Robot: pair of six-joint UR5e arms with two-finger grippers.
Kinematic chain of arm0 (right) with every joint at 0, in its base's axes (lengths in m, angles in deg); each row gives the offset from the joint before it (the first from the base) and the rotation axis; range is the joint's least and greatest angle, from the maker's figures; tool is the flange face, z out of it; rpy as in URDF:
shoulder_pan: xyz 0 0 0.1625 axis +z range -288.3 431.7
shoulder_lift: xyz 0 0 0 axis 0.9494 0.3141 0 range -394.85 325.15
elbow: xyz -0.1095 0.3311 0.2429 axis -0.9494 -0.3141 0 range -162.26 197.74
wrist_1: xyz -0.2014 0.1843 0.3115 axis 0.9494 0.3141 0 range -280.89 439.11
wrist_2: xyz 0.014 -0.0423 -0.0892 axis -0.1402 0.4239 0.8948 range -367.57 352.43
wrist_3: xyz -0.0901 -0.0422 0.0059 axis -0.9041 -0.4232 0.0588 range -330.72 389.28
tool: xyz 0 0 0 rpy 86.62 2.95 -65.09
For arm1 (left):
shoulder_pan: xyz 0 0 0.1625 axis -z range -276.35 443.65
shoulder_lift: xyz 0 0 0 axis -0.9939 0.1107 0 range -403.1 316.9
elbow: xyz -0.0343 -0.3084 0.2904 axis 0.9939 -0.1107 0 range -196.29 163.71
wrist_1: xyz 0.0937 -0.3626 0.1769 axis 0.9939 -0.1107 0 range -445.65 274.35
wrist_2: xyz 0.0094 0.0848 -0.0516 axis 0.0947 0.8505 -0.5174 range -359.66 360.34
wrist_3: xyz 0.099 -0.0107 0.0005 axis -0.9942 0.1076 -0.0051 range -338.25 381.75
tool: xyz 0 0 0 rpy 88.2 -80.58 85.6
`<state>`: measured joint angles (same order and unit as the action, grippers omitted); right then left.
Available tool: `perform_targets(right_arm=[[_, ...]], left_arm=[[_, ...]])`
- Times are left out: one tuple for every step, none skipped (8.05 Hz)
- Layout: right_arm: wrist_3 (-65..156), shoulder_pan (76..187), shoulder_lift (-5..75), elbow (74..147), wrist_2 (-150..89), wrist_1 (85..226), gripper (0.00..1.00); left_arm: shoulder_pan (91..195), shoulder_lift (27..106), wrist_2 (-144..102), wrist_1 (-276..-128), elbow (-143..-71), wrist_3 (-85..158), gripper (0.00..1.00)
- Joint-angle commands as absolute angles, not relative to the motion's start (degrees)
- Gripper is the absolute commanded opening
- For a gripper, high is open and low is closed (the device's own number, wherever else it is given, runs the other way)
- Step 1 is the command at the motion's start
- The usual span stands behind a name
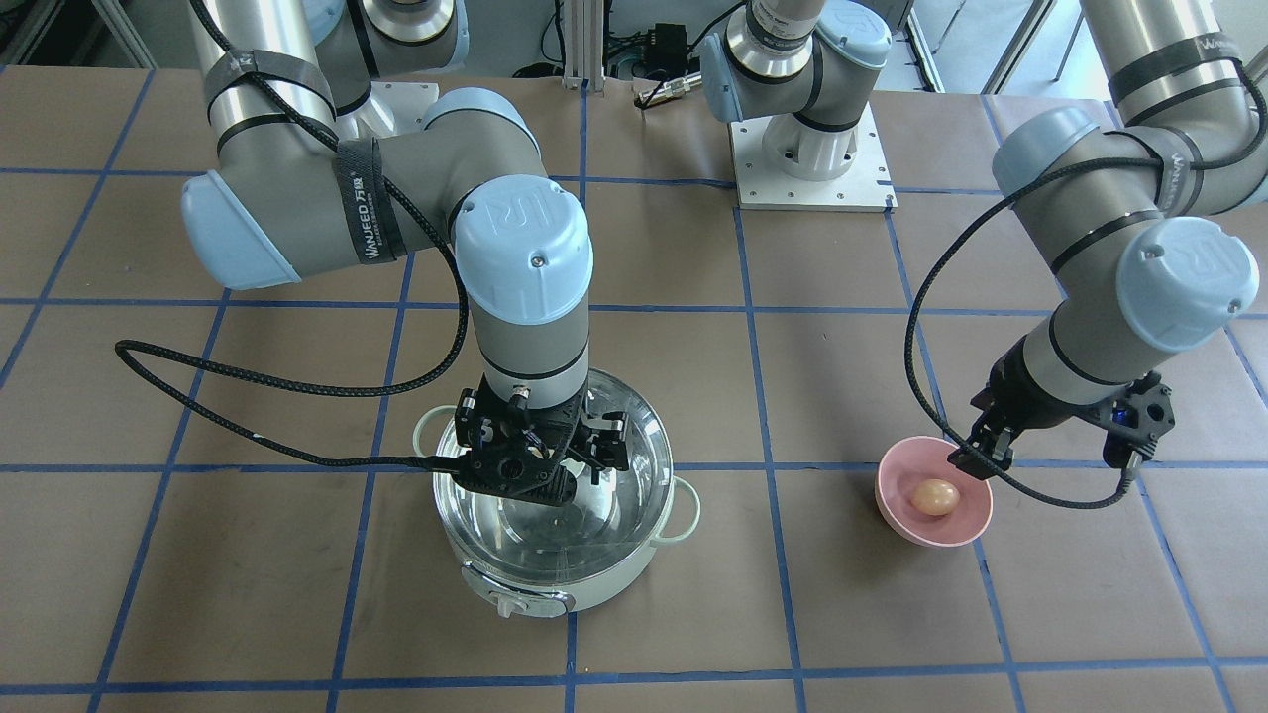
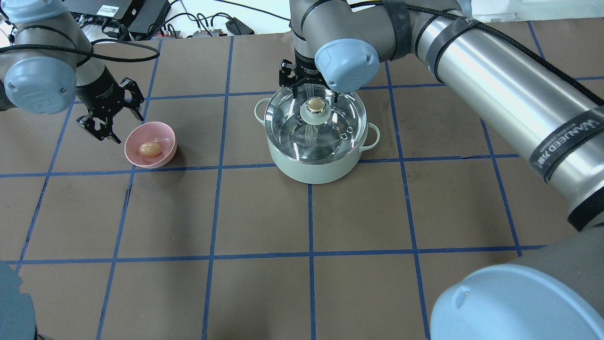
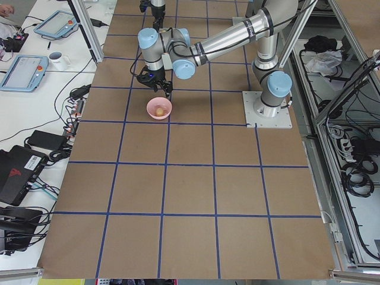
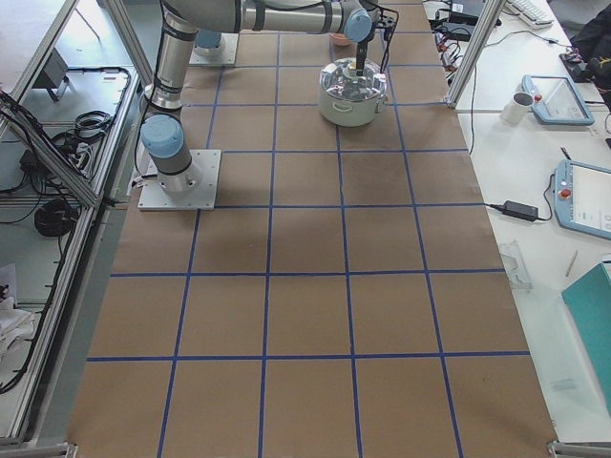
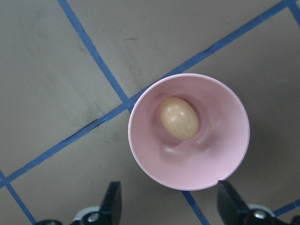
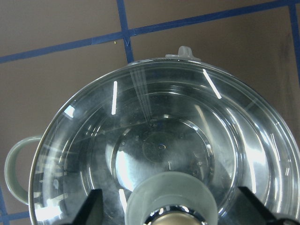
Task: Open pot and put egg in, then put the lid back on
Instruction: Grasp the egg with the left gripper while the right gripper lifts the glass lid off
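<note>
Mid-frame on my left wrist view, the egg (image 5: 179,118) lies lengthwise upper-left to lower-right; left gripper (image 5: 171,205) jaws apart, right gripper (image 6: 171,206) seemingly likewise

The glass lid (image 6: 159,117) sits on the pot (image 6: 185,51), its golden knob (image 6: 171,219) at six o'clock between the spread fingers (image 6: 89,208) of the right gripper (image 6: 172,205); a loop handle (image 6: 10,166) shows at nine.

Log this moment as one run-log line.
lid: on pot | right pincer: open over knob | egg: in pink bowl | left pincer: open by pink bowl
</note>
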<state>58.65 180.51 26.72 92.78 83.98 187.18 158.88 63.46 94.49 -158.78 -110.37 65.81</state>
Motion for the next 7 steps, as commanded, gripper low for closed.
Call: perform_targets(right_arm=[[58.1,180.9,26.8,93.2,84.1,186.3,0.55],[58.0,180.9,27.0,93.2,84.1,185.3,0.46],[58.0,180.9,27.1,93.2,83.9,185.3,0.44],[58.0,180.9,27.3,93.2,83.8,185.0,0.43],[57.9,180.9,27.4,93.2,83.7,185.0,0.43],[57.9,180.9,27.5,93.2,83.7,185.0,0.42],[57.2,180.9,27.9,93.0,83.9,185.0,0.42]], left_arm=[[158.9,65.6,94.6,-158.8,-111.0,66.0,0.70],[158.9,66.7,95.0,-158.8,-111.1,66.7,0.70],[158.9,67.7,95.1,-158.8,-111.3,68.0,0.71],[158.9,68.6,95.1,-158.7,-111.6,68.0,0.71],[158.9,69.0,95.1,-158.6,-111.6,68.1,0.71],[158.8,69.7,95.1,-158.2,-111.5,68.1,0.71],[158.8,70.4,95.2,-157.4,-111.5,68.1,0.71]])
